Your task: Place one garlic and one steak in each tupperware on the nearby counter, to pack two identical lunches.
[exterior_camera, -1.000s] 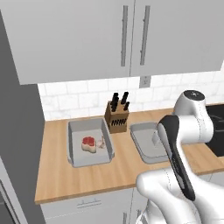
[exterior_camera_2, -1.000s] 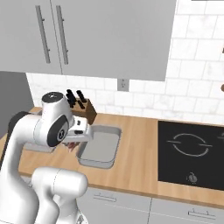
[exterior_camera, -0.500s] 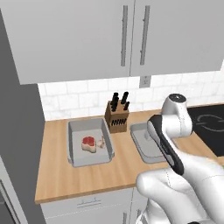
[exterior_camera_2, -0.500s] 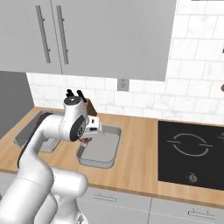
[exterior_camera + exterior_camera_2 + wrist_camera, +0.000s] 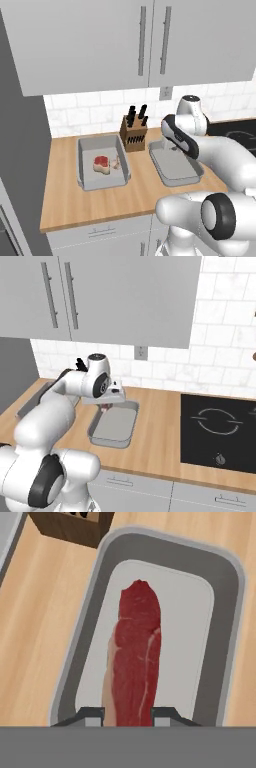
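Observation:
My gripper (image 5: pixel 128 717) is shut on the flatter, dark red steak (image 5: pixel 137 662), which hangs lengthwise just above the right tupperware (image 5: pixel 225 587). From the right base view the gripper (image 5: pixel 106 407) hovers over the far end of that tupperware (image 5: pixel 114 428), with a bit of red meat showing under the hand. The left tupperware (image 5: pixel 85 165) holds the chunky steak (image 5: pixel 101 164) with a garlic (image 5: pixel 116 162) beside it. In the left base view my arm crosses over the right tupperware (image 5: pixel 175 167). Both containers rest on the wooden counter (image 5: pixel 135 192).
A wooden knife block (image 5: pixel 134 131) stands at the back between the two containers, close to the hand (image 5: pixel 70 524). A black stovetop (image 5: pixel 220 426) lies to the right. Wall cabinets hang above, and tiled wall closes off the back.
The arm has folded forward and down, bringing the hand with the steak over the right tupperware. The containers and the knife block have stayed put.

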